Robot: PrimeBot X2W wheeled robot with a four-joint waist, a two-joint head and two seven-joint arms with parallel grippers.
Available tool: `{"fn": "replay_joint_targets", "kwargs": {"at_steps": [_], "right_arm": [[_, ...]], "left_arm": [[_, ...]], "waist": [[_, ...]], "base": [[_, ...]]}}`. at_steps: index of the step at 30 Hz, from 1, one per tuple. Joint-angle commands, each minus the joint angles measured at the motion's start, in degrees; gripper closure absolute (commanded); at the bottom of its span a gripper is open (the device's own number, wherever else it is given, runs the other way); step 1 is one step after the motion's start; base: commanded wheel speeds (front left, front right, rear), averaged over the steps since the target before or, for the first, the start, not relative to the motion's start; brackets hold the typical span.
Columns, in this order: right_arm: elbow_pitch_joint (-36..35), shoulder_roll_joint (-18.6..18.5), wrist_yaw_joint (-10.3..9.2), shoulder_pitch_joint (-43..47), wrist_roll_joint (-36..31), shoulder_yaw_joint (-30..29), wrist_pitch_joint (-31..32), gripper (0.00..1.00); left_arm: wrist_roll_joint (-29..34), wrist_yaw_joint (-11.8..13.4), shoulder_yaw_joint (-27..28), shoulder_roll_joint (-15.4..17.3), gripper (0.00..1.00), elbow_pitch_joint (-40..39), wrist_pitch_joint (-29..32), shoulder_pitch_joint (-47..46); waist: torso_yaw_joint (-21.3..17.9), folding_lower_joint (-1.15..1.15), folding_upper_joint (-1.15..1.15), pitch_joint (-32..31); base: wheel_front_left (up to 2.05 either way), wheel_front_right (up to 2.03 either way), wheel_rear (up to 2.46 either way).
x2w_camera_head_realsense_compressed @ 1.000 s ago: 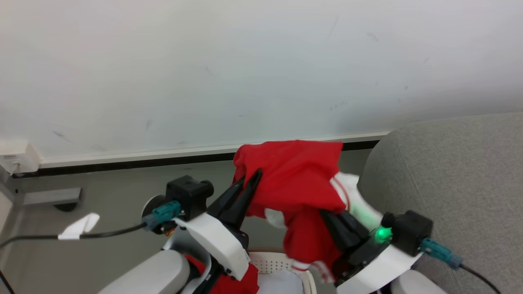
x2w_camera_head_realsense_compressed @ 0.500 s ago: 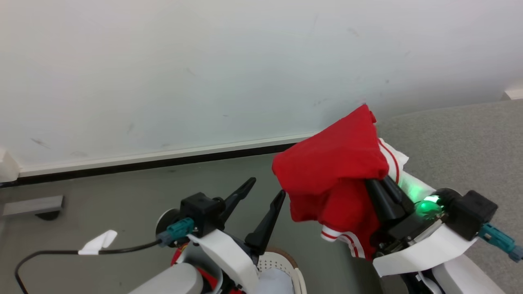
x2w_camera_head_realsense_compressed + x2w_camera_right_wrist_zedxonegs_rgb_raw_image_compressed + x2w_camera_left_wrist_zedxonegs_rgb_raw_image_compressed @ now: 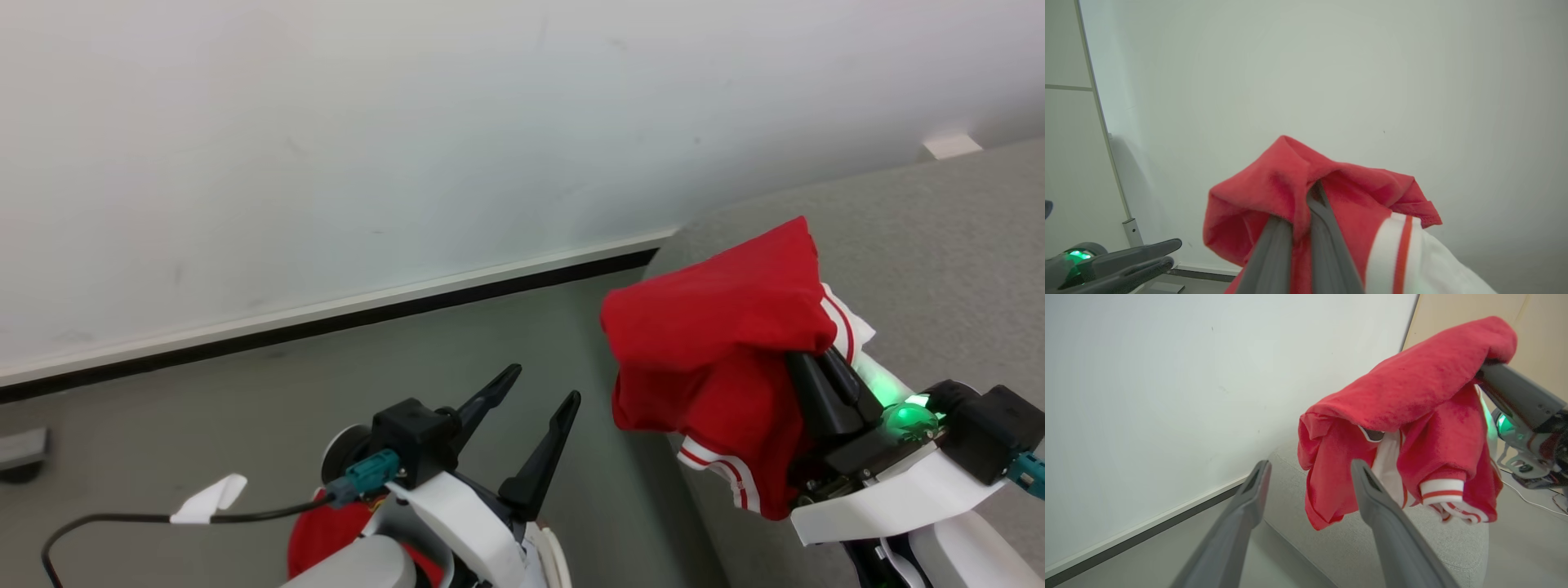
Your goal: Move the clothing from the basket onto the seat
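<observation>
Right hand under draped clothing

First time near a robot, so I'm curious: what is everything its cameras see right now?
Held garment: one, red with white-striped cuffs, draped over the right pincer.
Second garment: one, red, bottom left of the head view.
Basket: one, white rim sliver, bottom edge.
Sofa: one, light grey, right.
Wall: one, white, behind.
Skirting: one, white-and-black, wall foot.
Floor: grey, centre.
Cable: one, black with white tag, lower left.
Left pincer: one, dark fingers, open and empty.
Right pincer: one, dark fingers, shut on the held garment.
</observation>
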Motion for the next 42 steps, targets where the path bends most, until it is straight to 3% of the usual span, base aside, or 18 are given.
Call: {"fn": "replay_joint_targets", "kwargs": {"at_steps": [1,12,22,28,35,42], "right_arm": [[-0.24,-0.42,-0.12,0.81,-0.47,-0.74,-0.01,1.00],[-1.33,-0.79,-0.12,2.19,-1.14,-4.85,-0.02,1.00],[-2.36,1.44,-0.12,3.02,-2.03,-10.44,-0.01,1.00],[-1.40,4.16,-0.12,-1.95,-6.47,-19.30,0.00,1.00],[4.38,7.03,-0.12,-16.25,-11.39,-33.08,0.00,1.00],[14.90,5.84,-0.13,-31.79,-18.59,-46.68,-0.01,1.00]], "left_arm": [[0.76,-0.06,0.19,0.38,0.00,0.01,-0.24,0.05],[1.50,-0.23,-0.07,0.79,0.00,-0.26,-0.10,-1.42],[2.18,-0.20,-0.35,1.55,0.00,-1.35,0.88,-3.40],[4.35,-0.81,-0.17,2.62,0.00,-3.94,3.16,-8.49],[8.12,-1.75,1.23,5.71,0.00,-6.77,6.52,-17.13],[11.31,-3.09,2.30,7.76,0.00,-8.53,7.68,-23.78]], "waist": [[-2.29,0.00,0.00,0.65],[-9.94,0.00,0.00,3.14],[-12.51,0.00,0.00,7.03],[-11.52,0.00,0.00,16.34],[-9.86,0.00,0.00,30.41],[-7.74,0.00,0.00,39.94]], "base": [[0.00,0.00,0.00],[0.00,0.00,0.00],[0.00,0.00,0.00],[0.00,0.00,0.00],[0.00,0.00,0.00],[0.00,0.00,0.00]]}}
